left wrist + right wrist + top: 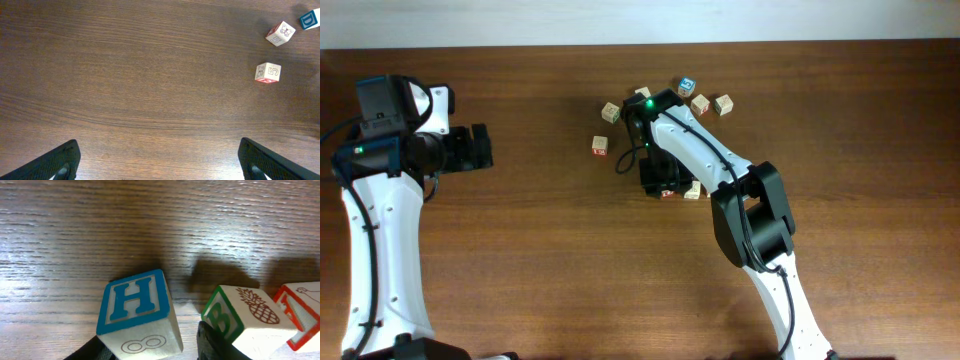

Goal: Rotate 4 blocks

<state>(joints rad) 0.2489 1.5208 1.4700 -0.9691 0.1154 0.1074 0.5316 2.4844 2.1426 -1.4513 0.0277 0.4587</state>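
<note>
One green-lettered block (246, 321) lies beside right claw (152, 352).

Dark brown wood-grain table (540, 260) fills view; pale strip (620, 20) along far edge; soft even light.

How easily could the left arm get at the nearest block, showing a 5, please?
Probably yes: the left gripper stands open, and only bare table lies between it and the block; the right arm works beyond it.
</note>
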